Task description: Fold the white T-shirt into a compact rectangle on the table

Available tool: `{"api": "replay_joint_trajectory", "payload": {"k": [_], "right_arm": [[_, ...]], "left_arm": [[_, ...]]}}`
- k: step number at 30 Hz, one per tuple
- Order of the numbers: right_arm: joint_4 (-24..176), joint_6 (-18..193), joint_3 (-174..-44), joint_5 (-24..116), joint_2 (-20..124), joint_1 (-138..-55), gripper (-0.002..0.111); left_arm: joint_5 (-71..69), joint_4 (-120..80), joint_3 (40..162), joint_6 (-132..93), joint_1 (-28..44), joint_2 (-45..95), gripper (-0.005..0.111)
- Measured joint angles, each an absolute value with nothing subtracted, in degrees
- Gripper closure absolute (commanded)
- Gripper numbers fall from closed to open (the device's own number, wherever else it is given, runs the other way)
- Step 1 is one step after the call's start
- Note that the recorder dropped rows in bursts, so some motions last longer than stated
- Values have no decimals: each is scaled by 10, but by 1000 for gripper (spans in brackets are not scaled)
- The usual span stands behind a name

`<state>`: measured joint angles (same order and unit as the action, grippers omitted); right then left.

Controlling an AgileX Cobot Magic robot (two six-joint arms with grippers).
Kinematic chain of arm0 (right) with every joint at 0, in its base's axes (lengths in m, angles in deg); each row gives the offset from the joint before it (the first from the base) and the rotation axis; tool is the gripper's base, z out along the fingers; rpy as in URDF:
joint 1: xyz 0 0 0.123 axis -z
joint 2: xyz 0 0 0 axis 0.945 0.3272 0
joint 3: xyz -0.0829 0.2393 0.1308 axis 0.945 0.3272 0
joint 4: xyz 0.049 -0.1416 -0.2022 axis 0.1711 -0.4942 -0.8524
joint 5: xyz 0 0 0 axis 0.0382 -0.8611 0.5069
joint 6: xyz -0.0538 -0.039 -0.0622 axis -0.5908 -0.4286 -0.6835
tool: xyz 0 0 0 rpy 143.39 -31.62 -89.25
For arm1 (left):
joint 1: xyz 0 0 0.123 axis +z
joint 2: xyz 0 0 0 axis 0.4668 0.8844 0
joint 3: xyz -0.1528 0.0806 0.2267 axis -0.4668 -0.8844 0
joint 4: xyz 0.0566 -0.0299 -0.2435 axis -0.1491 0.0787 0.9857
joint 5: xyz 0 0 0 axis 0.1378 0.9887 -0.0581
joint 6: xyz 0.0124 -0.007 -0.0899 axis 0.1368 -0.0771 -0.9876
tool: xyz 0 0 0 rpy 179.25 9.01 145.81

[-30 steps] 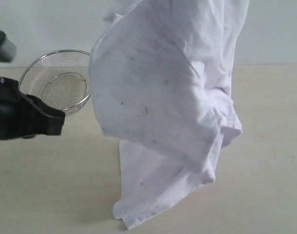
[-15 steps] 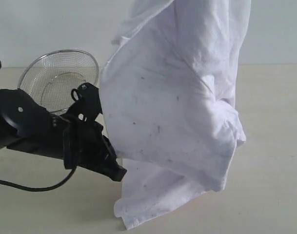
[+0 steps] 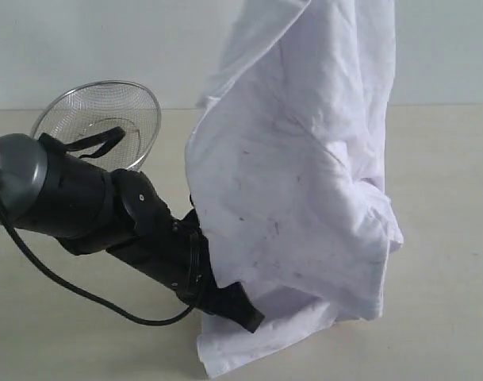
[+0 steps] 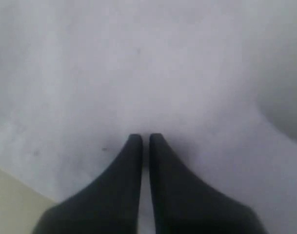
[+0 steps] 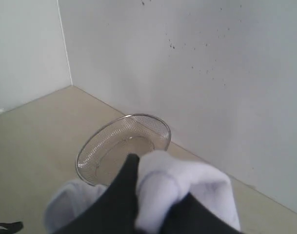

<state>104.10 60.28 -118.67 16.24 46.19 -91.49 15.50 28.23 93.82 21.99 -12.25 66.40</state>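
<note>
The desk [image 3: 447, 198] is wide, pale and flat. Over it the shirt [image 3: 297, 182] hangs in one long drape from above the exterior view, and its broad lower part lies on the desk. It looks light, limp and baggy, so it will probably sag and twist wherever it is unsupported. A corner of the hem or a shoulder seam seems the best place to grip, since a pinch in mid-panel would likely just bunch the cloth. The wire basket [image 3: 98, 119] sits behind on the left, apart from the shirt. The right fingers [image 5: 128, 180] are clamped on a rolled wad of shirt and carry its weight. The left fingers [image 4: 140, 144] are closed together with their tips against the lower cloth. I cannot tell whether any fabric is caught between them.
</note>
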Motion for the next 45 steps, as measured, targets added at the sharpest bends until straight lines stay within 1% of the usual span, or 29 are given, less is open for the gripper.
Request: {"api": "replay_joint_trajectory", "payload": {"k": [2,9,18,25,27,28,30,33,34,36,37,38,40,45], "right_arm": [[1038,603,-1188,180,494,-915,109],[1021,596,-1233,186,575,-915,109],[948,596,-1317,193,671,-915,109],[909,596,-1325,211,691,-915,109],[907,596,-1326,211,691,-915,107],[907,596,-1328,211,691,-915,104],[905,598,-1328,206,691,-915,93],[888,600,-1328,193,691,-915,59],[880,605,-1328,190,692,-915,41],[853,630,-1328,188,693,-915,22],[835,651,-1328,188,694,-915,17],[801,679,-1328,188,694,-915,16],[740,745,-1329,184,694,-915,16],[503,930,-1329,143,694,-915,16]], "left_arm": [[194,293,938,198,-129,661,102],[183,352,887,183,-177,643,102],[141,471,748,182,-253,544,102],[112,503,739,182,-269,448,102],[104,503,747,183,-269,428,102],[102,503,751,184,-269,420,102],[94,503,753,185,-269,400,102],[76,503,753,186,-269,379,102],[71,503,753,186,-269,374,102],[63,503,753,186,-269,366,102],[60,503,753,186,-269,363,102],[58,503,753,186,-269,359,102],[56,503,753,186,-269,353,102],[44,497,753,186,-269,332,102]]}}
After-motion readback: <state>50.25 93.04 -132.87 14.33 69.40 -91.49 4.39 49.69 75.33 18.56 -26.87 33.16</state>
